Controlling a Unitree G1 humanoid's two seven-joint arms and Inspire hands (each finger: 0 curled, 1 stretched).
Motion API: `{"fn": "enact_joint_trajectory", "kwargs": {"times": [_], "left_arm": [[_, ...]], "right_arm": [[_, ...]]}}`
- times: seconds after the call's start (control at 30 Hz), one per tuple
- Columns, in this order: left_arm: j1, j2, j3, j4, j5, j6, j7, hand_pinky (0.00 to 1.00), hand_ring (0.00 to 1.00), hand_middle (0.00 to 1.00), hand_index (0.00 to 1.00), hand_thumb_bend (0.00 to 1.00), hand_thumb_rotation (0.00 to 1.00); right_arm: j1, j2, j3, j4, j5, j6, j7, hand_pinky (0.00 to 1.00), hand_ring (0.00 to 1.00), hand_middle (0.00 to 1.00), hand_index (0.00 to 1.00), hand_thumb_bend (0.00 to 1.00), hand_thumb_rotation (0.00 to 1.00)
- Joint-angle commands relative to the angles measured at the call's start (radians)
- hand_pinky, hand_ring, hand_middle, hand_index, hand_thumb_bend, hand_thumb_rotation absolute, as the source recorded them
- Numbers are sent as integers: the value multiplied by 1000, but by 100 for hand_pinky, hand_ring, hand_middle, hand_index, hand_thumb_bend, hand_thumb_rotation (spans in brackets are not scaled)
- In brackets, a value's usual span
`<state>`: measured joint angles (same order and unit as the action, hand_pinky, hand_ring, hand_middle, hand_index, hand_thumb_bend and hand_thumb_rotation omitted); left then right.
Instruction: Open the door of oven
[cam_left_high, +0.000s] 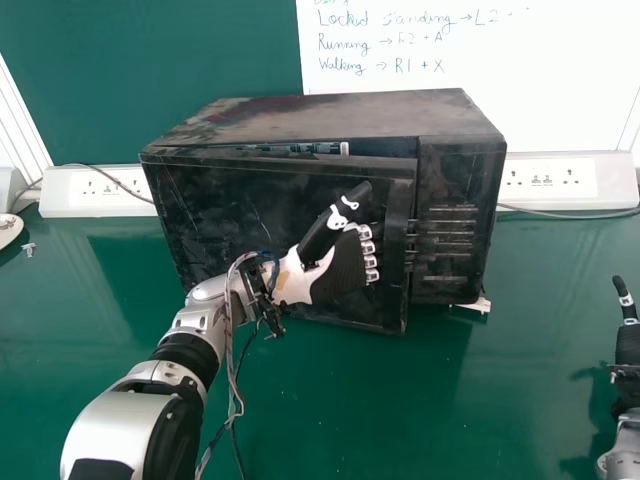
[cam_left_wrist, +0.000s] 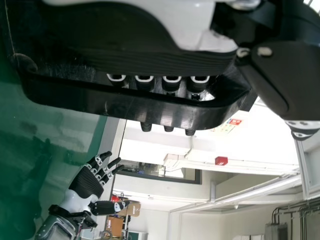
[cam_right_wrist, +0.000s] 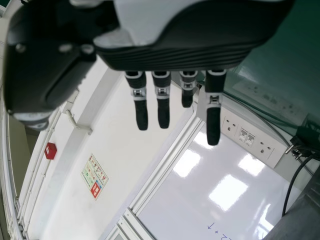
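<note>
Because the door (cam_left_high: 215, 205) of the oven (cam_left_high: 330, 112) on the table (cam_left_high: 320, 410) stands ajar, we judge widening it is next. Our left hand (cam_left_high: 337, 275) has straight fingers behind the handle (cam_left_high: 397, 225), needing a near-left pull; our right hand (cam_left_high: 628, 345), fingers extended, idles at right.

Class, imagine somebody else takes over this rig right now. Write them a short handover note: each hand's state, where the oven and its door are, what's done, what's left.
Left hand: at the oven door, fingers slipped behind the handle, tips showing past it.
Right hand: open and empty, off to the oven's right.
Oven: straight ahead; its door is ajar, gap visible along the top.
Done: door partly open.
Left to do: swing it wider, probably by pulling the handle, then free the fingers.
</note>
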<state>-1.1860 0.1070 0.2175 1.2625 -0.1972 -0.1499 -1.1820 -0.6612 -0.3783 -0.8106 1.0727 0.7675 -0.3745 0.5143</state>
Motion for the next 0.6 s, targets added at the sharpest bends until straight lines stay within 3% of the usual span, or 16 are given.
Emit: {"fn": "enact_joint_trajectory", "kwargs": {"times": [0.0,0.57], "left_arm": [[-1,-1,-15,8,15,-20,-28,57,78,87,84,91,93],[-10,16,-30,11,42,-50,-51,57,78,87,82,93,94]], "right_arm": [[-18,0,1,0,1,1,4,71,86,90,85,100,93],[-22,11,0,-16,1,-10,-47,62,76,85,83,100,93]]}}
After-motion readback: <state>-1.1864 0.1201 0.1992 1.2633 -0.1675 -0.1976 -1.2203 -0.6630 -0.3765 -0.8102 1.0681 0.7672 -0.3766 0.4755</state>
